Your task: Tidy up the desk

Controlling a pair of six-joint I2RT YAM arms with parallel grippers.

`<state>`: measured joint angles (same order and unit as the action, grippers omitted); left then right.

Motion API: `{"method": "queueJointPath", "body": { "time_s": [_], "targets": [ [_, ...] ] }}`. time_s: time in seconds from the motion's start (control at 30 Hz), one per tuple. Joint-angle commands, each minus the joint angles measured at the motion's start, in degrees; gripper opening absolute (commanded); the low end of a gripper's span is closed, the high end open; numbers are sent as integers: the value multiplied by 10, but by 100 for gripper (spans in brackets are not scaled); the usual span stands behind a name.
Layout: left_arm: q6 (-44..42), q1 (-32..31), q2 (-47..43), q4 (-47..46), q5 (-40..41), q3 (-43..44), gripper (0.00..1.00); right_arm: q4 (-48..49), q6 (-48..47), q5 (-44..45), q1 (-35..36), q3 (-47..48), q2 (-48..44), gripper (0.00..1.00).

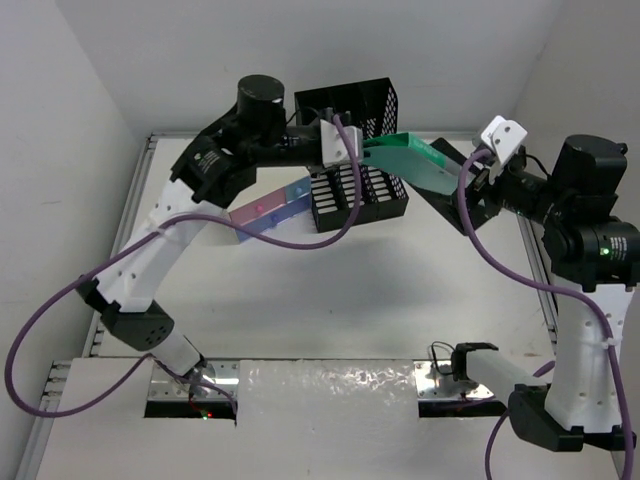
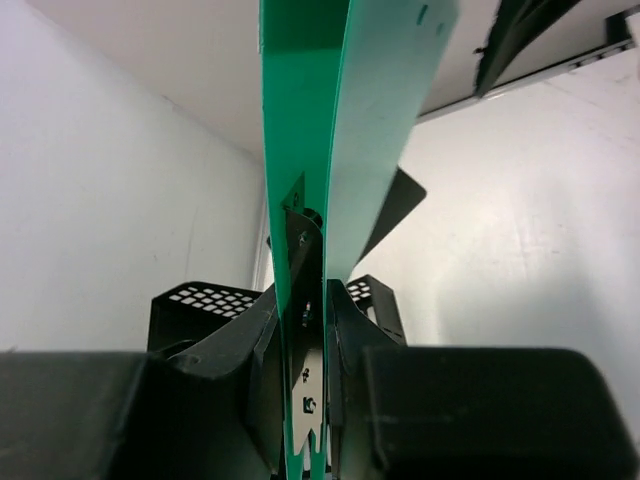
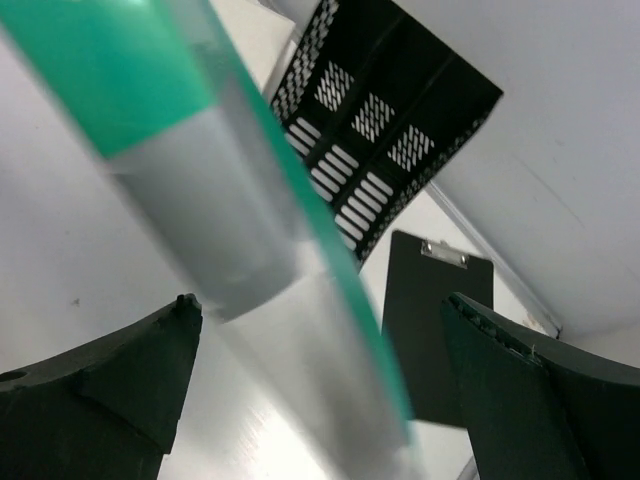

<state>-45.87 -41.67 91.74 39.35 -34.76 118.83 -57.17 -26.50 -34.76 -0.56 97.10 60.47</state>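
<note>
A green folder (image 1: pixel 412 160) hangs above the white desk (image 1: pixel 400 290), in front of the black mesh file rack (image 1: pixel 358 190). My left gripper (image 1: pixel 360 152) is shut on the folder's left end. In the left wrist view, the folder (image 2: pixel 305 120) is pinched between the jaws of the left gripper (image 2: pixel 312 295). My right gripper (image 1: pixel 468 180) is at the folder's right end and stands open. In the right wrist view, the blurred folder (image 3: pixel 250 250) passes between the wide-apart fingers of the right gripper (image 3: pixel 320 310), and I see no contact with them.
A black clipboard (image 1: pixel 452 200) lies on the desk under the folder's right end and also shows in the right wrist view as the clipboard (image 3: pixel 432 330), beside the rack (image 3: pixel 390 120). A small box with pink and blue drawers (image 1: pixel 270 210) sits left of the rack. Walls close in on three sides.
</note>
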Motion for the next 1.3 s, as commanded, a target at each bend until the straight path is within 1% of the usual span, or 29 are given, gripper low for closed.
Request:
{"method": "queueJointPath", "body": {
  "time_s": [0.0, 0.07, 0.1, 0.13, 0.17, 0.2, 0.23, 0.27, 0.3, 0.37, 0.4, 0.43, 0.47, 0.5, 0.53, 0.57, 0.6, 0.63, 0.67, 0.7, 0.77, 0.8, 0.87, 0.97, 1.03, 1.07, 1.17, 1.2, 1.27],
  "targets": [
    [10, -3, -23, 20, -22, -13, 0, 57, -15, -63, 1, -16, -18, 99],
    [0, -3, -29, 34, -29, -14, 0, 75, -14, -46, 1, -51, -24, 98],
    [-6, -3, -34, 42, -30, -18, 0, 95, -14, -48, 1, -65, -25, 96],
    [-6, -3, -35, 43, -27, -19, 0, 106, -12, -56, 1, -75, -26, 93],
    [-6, -3, -36, 44, -23, -21, 0, 115, 5, -71, 1, -98, -25, 84],
    [-2, -3, -35, 41, -18, -20, 0, 142, 18, -99, 1, -110, -24, 63],
    [2, -3, -33, 36, -17, -19, 0, 158, 32, -112, 1, -121, -22, 53],
    [8, -4, -32, 32, -17, -17, 0, 173, 62, -121, 1, -142, -18, 40],
    [24, -5, -25, 19, -11, -8, 0, 210, 79, -125, 1, -153, -13, 25],
    [34, -13, -16, 10, 7, 3, 0, 245, 120, -139, 1, -175, -11, 17],
    [47, -19, -9, -9, 44, 8, 0, 280, 133, -138, 1, -183, -14, 11],
    [53, -25, -5, -21, 67, 9, 0, 293, 140, -130, 1, -189, -18, 0],
    [61, -27, -3, -34, 89, 9, 0, 305, 152, -119, 1, -201, -23, 0],
    [81, -27, 4, -59, 135, 9, 12, 334, 161, -104, 1, -207, -28, 0],
    [89, -27, 6, -73, 164, 8, 28, 350, 168, -71, 1, -214, -36, 0],
    [96, -27, 8, -85, 193, 9, 63, 362, 184, -54, 1, -224, -37, 0],
    [103, -27, 11, -107, 255, 9, 87, 393, 195, -37, 1, -230, -37, 0],
    [104, -27, 12, -117, 286, 9, 99, 419, 212, -18, 1, -238, -38, 0],
    [104, -27, 12, -125, 316, 11, 100, 447, 251, 25, 1, -263, -38, 0],
    [101, -27, 12, -134, 375, 11, 100, 523, 285, 53, 1, -279, -39, 0],
    [98, -25, 7, -145, 429, 11, 99, 605, 347, 130, 1, -326, -39, 0],
    [97, -19, 4, -146, 469, 11, 100, 679, 363, 151, 1, -339, -39, 0],
    [97, -12, -5, -144, 500, 3, 100, 759, 398, 208, 1, -364, -37, 0],
    [109, 6, -13, -141, 544, -10, 100, 829, 429, 261, 1, -378, -24, 0],
    [120, 21, -18, -139, 548, -22, 100, 852, 433, 289, 20, -391, -14, 0],
    [129, 36, -22, -137, 545, -37, 100, 896, 435, 294, 21, -400, -4, 0],
    [144, 58, -25, -140, 531, -69, 100, 950, 462, 276, 21, -416, 24, 0],
    [147, 73, -25, -142, 530, -75, 100, 951, 468, 265, 23, -413, 43, 0],
    [155, 85, -24, -146, 523, -89, 100, 971, 470, 264, 29, -418, 54, 0]
  ]
}}
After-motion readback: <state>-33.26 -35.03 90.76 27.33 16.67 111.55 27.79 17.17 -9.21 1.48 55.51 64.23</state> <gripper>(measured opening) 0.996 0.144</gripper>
